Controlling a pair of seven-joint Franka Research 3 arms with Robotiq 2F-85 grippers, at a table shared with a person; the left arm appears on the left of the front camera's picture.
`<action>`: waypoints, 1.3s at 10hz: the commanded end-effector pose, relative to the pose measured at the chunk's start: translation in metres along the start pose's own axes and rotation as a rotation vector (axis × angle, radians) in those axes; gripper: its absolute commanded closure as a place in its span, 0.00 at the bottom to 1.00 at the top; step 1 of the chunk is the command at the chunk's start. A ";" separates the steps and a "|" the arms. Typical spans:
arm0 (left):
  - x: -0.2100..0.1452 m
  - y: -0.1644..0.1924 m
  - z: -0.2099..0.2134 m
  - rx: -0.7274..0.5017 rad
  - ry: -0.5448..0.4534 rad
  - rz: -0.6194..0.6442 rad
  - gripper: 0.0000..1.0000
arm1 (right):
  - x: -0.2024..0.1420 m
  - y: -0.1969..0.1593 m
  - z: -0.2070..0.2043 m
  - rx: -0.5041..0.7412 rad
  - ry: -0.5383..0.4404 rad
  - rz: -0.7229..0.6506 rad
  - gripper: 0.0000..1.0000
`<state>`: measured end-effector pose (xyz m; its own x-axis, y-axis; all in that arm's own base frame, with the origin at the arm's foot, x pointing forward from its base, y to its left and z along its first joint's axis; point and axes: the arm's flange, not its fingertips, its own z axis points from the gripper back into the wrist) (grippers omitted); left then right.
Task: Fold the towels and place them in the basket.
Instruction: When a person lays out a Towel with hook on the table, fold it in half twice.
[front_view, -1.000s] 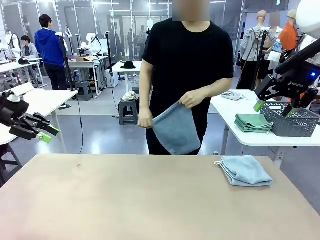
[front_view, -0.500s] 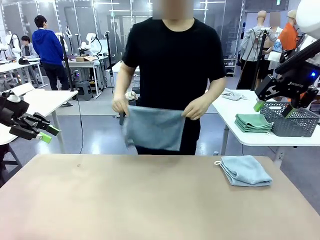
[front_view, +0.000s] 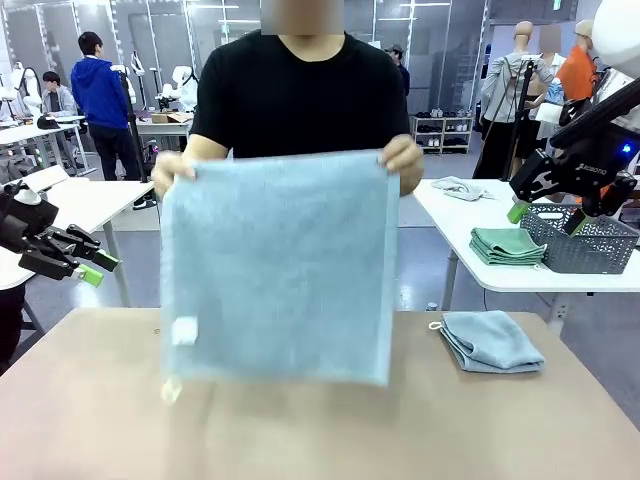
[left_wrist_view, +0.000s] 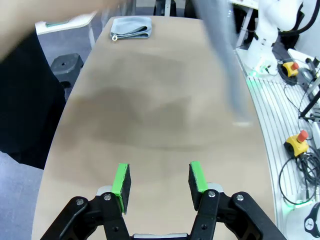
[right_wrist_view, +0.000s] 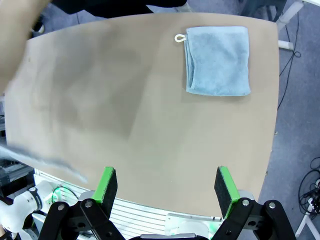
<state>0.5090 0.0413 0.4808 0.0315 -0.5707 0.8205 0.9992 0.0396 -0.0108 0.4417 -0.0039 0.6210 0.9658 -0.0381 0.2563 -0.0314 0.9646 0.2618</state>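
Across the table a person holds one towel (front_view: 280, 265) spread out flat by its top corners, its lower edge hanging just over the tabletop (front_view: 330, 430). A white label and a loop show at its lower left. In the left wrist view that towel (left_wrist_view: 226, 60) is a blurred grey streak. A second towel (front_view: 491, 340) lies folded at the table's right side, also seen as a folded towel (right_wrist_view: 218, 60) (left_wrist_view: 131, 27). The basket (front_view: 580, 242) stands on a side table at the right. My left gripper (front_view: 88, 266) (left_wrist_view: 159, 180) hovers open off the table's left edge. My right gripper (front_view: 545, 216) (right_wrist_view: 165, 185) hangs open high at the right, in front of the basket.
A stack of green cloths (front_view: 507, 245) lies beside the basket on the white side table (front_view: 470, 270). The person stands at the far edge, arms raised over the table's middle. Cables and red stop buttons (left_wrist_view: 300, 137) lie on the slatted base on the robot's side.
The person has stepped to the left, shaken the half-folded towel open and raised it spread wide above the table. Neither arm has moved.
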 end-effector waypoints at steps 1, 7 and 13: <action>0.001 -0.002 0.001 0.000 -0.004 -0.005 0.39 | 0.002 0.001 0.000 -0.001 -0.008 -0.023 0.02; 0.001 -0.002 0.001 0.000 -0.004 -0.005 0.39 | 0.002 0.001 0.000 -0.001 -0.008 -0.023 0.02; 0.001 -0.002 0.001 0.000 -0.004 -0.005 0.39 | 0.002 0.001 0.000 -0.001 -0.008 -0.023 0.02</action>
<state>0.5090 0.0413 0.4808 0.0315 -0.5707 0.8205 0.9992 0.0396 -0.0108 0.4417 -0.0039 0.6210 0.9658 -0.0382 0.2563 -0.0314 0.9646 0.2618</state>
